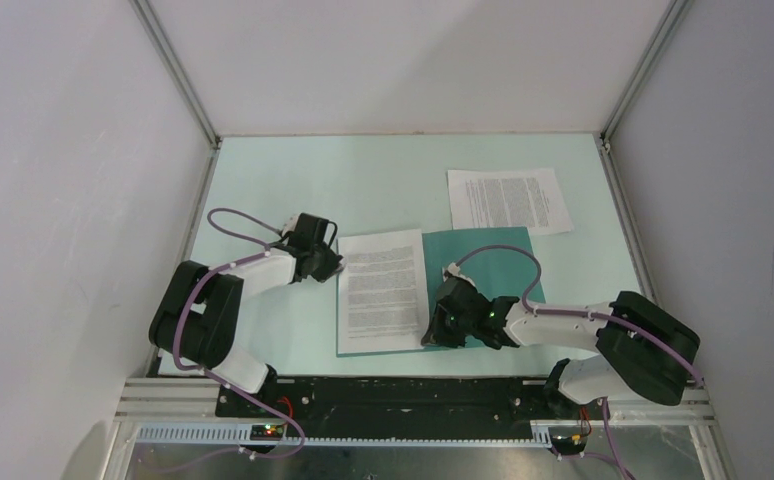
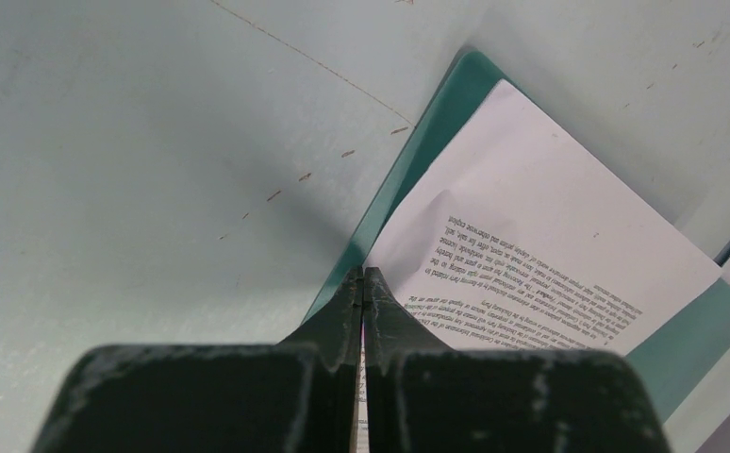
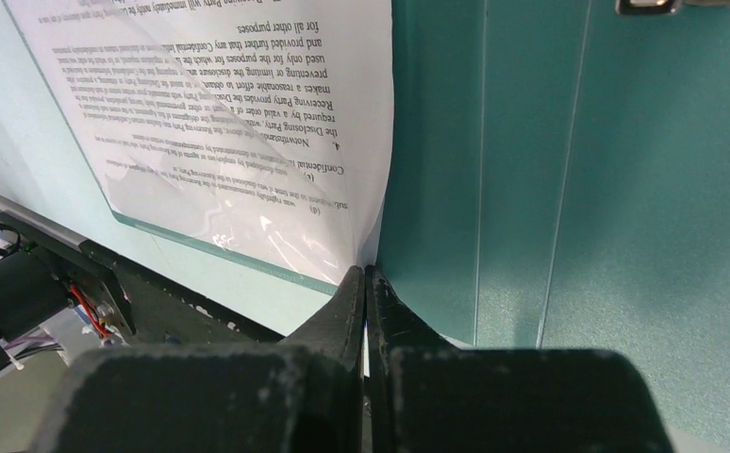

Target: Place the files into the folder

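Note:
The dark teal folder (image 1: 493,265) lies open on the pale mint table. One printed white sheet (image 1: 381,290) lies on its left half. My left gripper (image 1: 335,262) is shut on that sheet's left edge; paper shows between its jaws in the left wrist view (image 2: 362,274), beside the folder's edge (image 2: 418,160). My right gripper (image 1: 433,335) is shut on the sheet's near right corner (image 3: 366,272), where the sheet (image 3: 229,123) curls up from the folder (image 3: 578,189). The second sheet (image 1: 508,200) lies flat on the table behind the folder.
A small metal clip (image 3: 649,5) sits at the folder's spine. White walls enclose the table on three sides. A black rail (image 1: 413,395) with the arm bases runs along the near edge, close to the folder's front edge.

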